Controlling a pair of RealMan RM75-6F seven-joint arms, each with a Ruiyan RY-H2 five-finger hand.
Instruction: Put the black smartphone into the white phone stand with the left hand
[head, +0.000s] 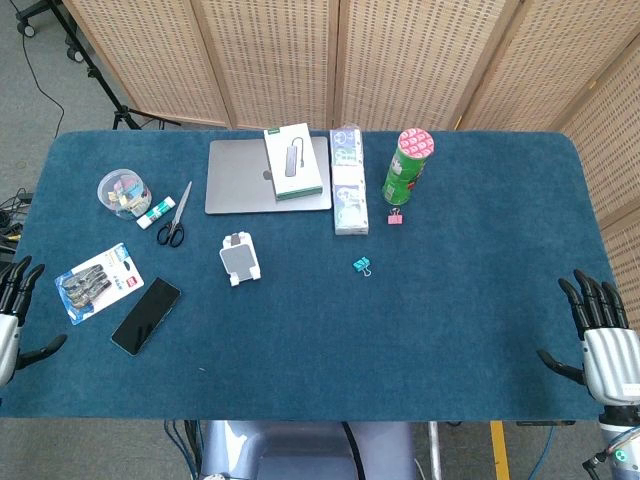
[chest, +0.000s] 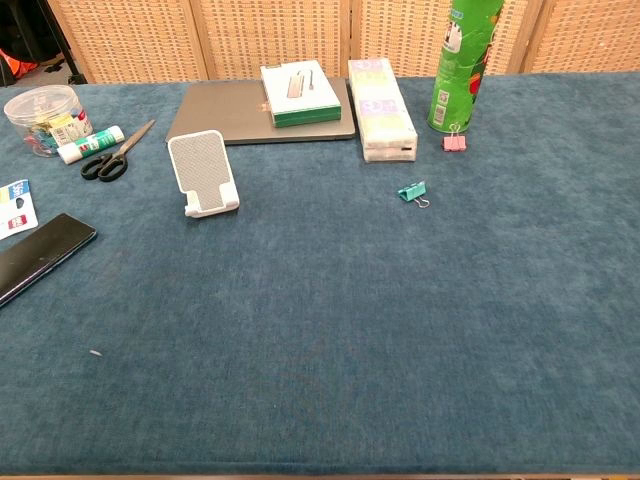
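Note:
The black smartphone (head: 146, 315) (chest: 42, 256) lies flat on the blue table near its front left, next to a blister pack. The white phone stand (head: 240, 258) (chest: 202, 174) stands upright and empty, to the right of the phone and further back. My left hand (head: 14, 315) hovers at the table's left edge, fingers spread, holding nothing, a short way left of the phone. My right hand (head: 602, 335) is at the front right corner, fingers apart and empty. Neither hand shows in the chest view.
Scissors (head: 174, 216), a glue stick (head: 158, 212) and a clear jar (head: 122, 193) sit back left. A blister pack of clips (head: 98, 283) lies beside the phone. A laptop (head: 240, 175) with a green box (head: 293, 162), a long box (head: 348, 183), a green can (head: 407, 167) and two binder clips (head: 362, 265) lie behind.

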